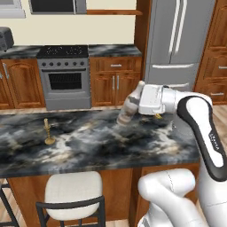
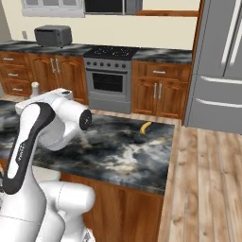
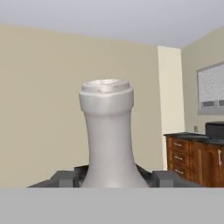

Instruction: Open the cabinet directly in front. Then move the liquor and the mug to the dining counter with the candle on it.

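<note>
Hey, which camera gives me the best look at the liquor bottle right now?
The left base view: the liquor bottle shows nearly whole, tilted, held in the claw over the dining counter, right of the candle. The hand view gives a close look at its neck and cap alone. In the right base view I can't make it out.

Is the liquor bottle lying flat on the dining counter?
No: in the left base view the liquor is tilted, held below its neck by the hand over the dining counter, apart from the candle.
</note>
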Motion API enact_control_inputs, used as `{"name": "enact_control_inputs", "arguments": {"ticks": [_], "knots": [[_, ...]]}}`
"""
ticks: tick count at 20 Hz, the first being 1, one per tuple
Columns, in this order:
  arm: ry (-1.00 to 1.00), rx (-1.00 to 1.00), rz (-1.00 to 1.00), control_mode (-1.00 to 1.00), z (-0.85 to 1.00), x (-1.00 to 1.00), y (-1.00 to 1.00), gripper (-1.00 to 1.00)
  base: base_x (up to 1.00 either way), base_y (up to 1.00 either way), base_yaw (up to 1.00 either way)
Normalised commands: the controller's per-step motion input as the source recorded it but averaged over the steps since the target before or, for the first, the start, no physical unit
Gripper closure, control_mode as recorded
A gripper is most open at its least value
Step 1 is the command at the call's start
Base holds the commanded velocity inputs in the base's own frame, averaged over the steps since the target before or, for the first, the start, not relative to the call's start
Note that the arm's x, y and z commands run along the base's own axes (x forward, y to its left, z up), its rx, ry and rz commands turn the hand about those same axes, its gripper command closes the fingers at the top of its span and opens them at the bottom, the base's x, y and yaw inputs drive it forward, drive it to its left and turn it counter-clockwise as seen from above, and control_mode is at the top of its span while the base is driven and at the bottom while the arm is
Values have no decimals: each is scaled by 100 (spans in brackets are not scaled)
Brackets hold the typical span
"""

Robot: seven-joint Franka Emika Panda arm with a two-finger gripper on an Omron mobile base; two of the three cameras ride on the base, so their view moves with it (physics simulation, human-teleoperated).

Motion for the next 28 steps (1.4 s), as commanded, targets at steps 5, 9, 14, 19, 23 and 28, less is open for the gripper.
{"name": "enact_control_inputs", "arguments": {"ticks": [5,9,14,19,23,28], "knots": [[1,0,18,-100,-43,99,70,100,0,0,0],[0,-15,13,-100,-48,86,58,100,0,0,0],[0,-19,2,-100,-43,80,49,100,0,0,0],[1,-16,6,-100,-53,50,26,100,0,0,0],[7,-2,8,-100,-66,25,13,100,0,0,0],[10,0,11,-100,-53,10,5,100,0,0,0]]}}
